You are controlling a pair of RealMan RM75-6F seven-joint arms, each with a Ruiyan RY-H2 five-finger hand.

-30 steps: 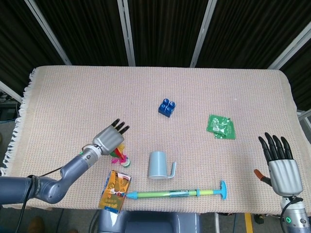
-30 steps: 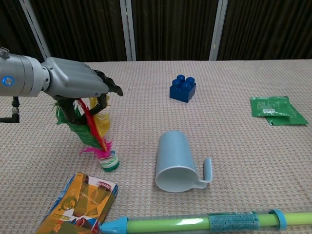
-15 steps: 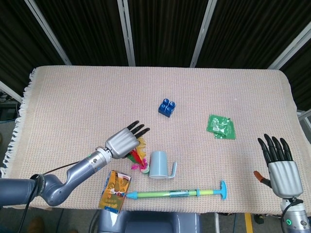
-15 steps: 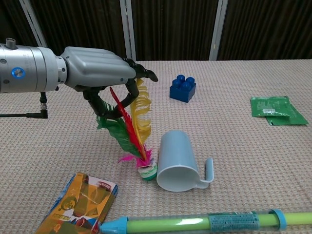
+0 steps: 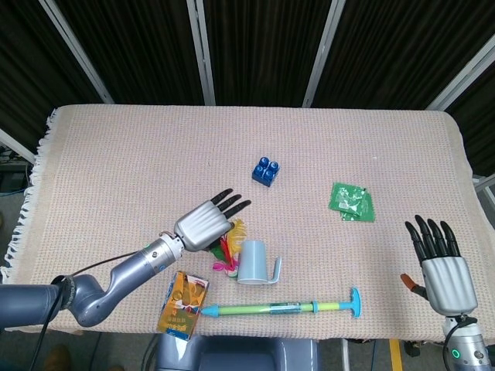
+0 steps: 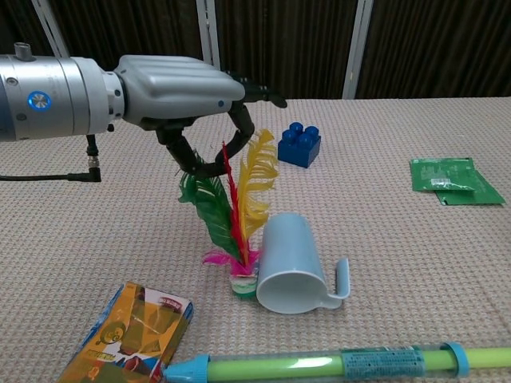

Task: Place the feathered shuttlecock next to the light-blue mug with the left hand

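Observation:
The feathered shuttlecock [image 6: 235, 231] stands with its base on the cloth, its red, yellow and green feathers pointing up. It touches the left side of the light-blue mug [image 6: 291, 259], which lies on its side with the handle to the right. My left hand [image 6: 180, 80] hovers above it, thumb and a finger looped around the upper feathers, the other fingers stretched out. In the head view the left hand [image 5: 205, 226] covers only the upper part of the shuttlecock [image 5: 227, 251] beside the mug [image 5: 251, 261]. My right hand [image 5: 441, 267] is held flat at the table's front right corner, fingers spread and holding nothing.
A blue toy brick [image 6: 299, 145] sits behind the mug. A green packet [image 6: 451, 179] lies at the right. A long green and blue stick [image 6: 335, 365] lies along the front edge, with an orange snack packet [image 6: 132, 331] at its left end.
My left hand has carried the shuttlecock to the right, from the orange packet's far side up to the mug. Its base now rests against the mug. The right hand barely moved.

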